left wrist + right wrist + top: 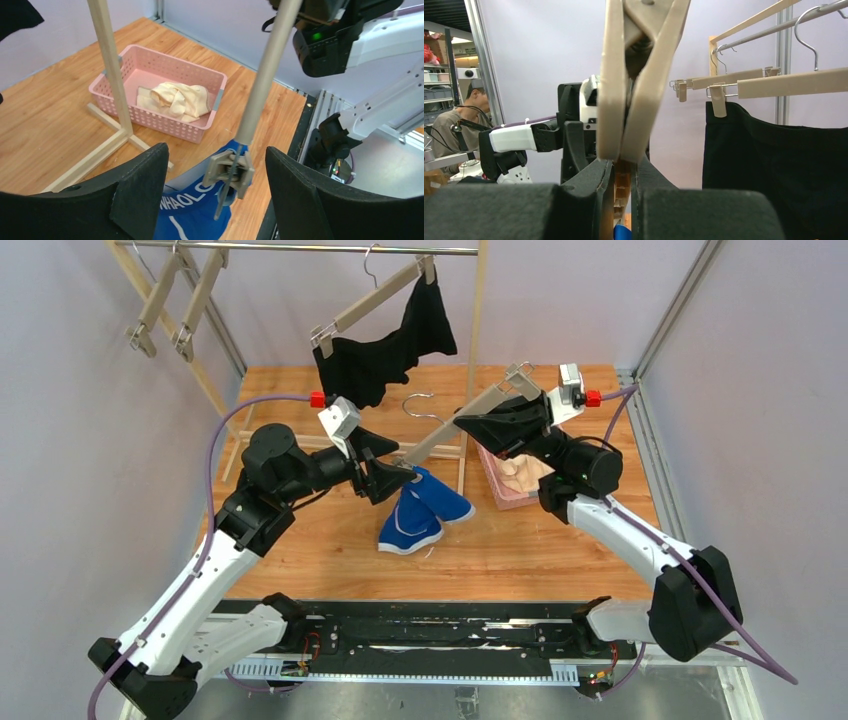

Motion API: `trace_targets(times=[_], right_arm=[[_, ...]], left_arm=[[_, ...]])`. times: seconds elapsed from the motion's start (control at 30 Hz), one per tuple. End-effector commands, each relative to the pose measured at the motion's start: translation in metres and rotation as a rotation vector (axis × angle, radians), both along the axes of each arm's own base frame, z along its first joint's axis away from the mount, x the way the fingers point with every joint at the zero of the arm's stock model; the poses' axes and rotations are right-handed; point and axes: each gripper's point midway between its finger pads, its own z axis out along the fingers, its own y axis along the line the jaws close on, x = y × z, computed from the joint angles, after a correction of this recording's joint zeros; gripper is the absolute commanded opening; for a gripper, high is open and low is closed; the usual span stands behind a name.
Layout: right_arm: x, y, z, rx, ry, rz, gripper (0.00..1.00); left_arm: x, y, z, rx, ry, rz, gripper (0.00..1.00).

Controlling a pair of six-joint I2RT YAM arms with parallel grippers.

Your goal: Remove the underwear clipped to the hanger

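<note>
While your right hand (468, 422) pins the pale wooden hanger (435, 440), close the wide-open, empty left hand (216, 154) squarely on the grey-beige plastic clip (230, 172) biting the blue lettered briefs (420, 508).

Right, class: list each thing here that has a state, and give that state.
left gripper: open, either side of the low clip
right gripper: shut on the tilted hanger
blue underwear: clipped, hanging from that hanger's low end
black underwear: clipped, hanging from the rail hanger
cream underwear: unclipped, lying in the pink basket
two spare hangers: on the rail, clips bare
</note>
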Motion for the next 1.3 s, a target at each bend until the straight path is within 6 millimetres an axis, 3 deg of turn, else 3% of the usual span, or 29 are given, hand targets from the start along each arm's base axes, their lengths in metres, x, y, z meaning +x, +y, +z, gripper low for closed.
trace_targets(times=[0.0, 0.1, 0.13, 0.27, 0.3, 0.33, 0.4, 0.5, 0.57, 0.63, 0.87, 1.0, 1.27], right_arm=[[-0.022, -0.006, 0.014, 0.035, -0.059, 0.027, 0.01], [-0.022, -0.006, 0.013, 0.034, -0.054, 0.027, 0.01], [-0.021, -0.006, 0.012, 0.033, -0.053, 0.026, 0.01], [-0.018, -0.004, 0.009, 0.027, -0.043, 0.027, 0.01], [-0.017, -0.003, 0.007, 0.024, -0.039, 0.027, 0.0], [-0.016, -0.003, 0.007, 0.023, -0.038, 0.028, 0.01], [-0.015, -0.002, 0.006, 0.022, -0.035, 0.027, 0.01], [-0.015, -0.002, 0.006, 0.019, -0.033, 0.029, 0.01], [-0.015, -0.002, 0.007, 0.019, -0.035, 0.03, 0.01], [-0.015, -0.001, 0.007, 0.018, -0.035, 0.031, 0.0], [-0.017, -0.001, 0.008, 0.02, -0.034, 0.038, 0.01], [-0.02, -0.001, 0.012, 0.022, -0.041, 0.047, 0.0], [-0.024, -0.001, 0.017, 0.024, -0.057, 0.055, 0.01]], left_arm=[[0.005, -0.003, -0.007, 0.01, -0.003, 0.006, 0.77], [0.001, -0.009, -0.005, -0.006, -0.009, -0.038, 0.67], [-0.001, -0.011, -0.005, -0.008, -0.011, -0.055, 0.59], [-0.005, -0.015, -0.001, -0.012, -0.018, -0.098, 0.09], [-0.004, -0.015, -0.001, -0.012, -0.017, -0.094, 0.01], [-0.004, -0.015, 0.001, -0.015, -0.02, -0.092, 0.0], [-0.004, -0.014, 0.005, -0.021, -0.03, -0.085, 0.04], [-0.004, -0.011, 0.013, -0.033, -0.051, -0.07, 0.41], [-0.007, -0.009, 0.022, -0.048, -0.074, -0.07, 0.59], [-0.011, -0.008, 0.03, -0.064, -0.101, -0.077, 0.67], [-0.021, -0.009, 0.052, -0.13, -0.158, -0.117, 0.66], [-0.017, -0.015, 0.049, -0.129, -0.14, -0.137, 0.49], [-0.016, -0.024, 0.049, -0.138, -0.112, -0.185, 0.51]])
